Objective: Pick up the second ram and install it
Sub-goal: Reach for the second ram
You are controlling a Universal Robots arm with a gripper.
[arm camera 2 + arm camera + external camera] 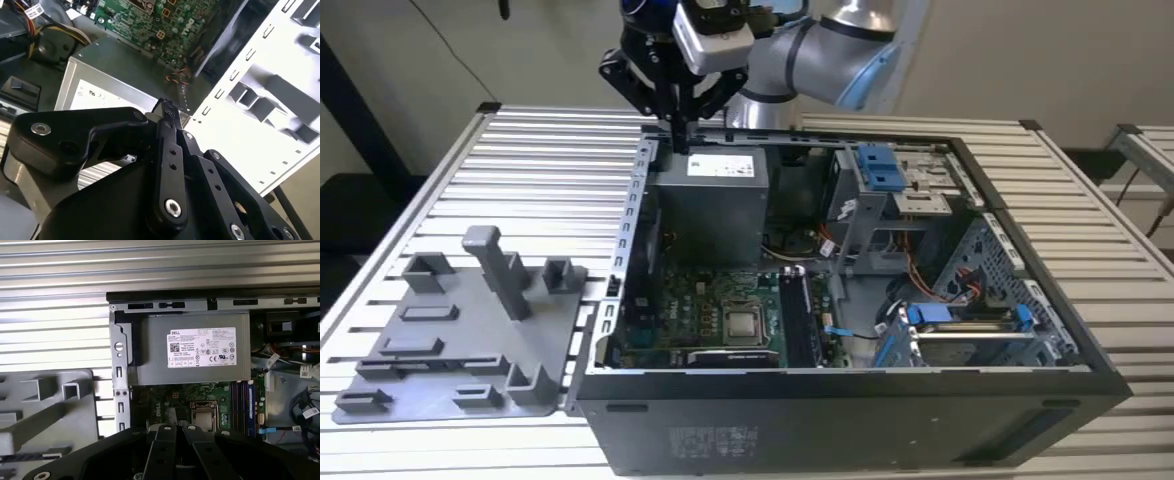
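The black two-fingered gripper (679, 142) hangs over the far end of the grey metal power supply box (707, 205) inside the open black computer case (854, 412), and in the second wrist view its fingers (167, 150) are pressed tight together. Down on the green motherboard (700, 315), slim dark memory sticks (794, 312) stand on edge in the slots just beside the square processor socket (744, 324), though I cannot tell whether the second ram is one of them. The light grey moulded plastic holder (467, 345) sits on the slatted metal table (520, 165), just beside the case at the exterior view's left.
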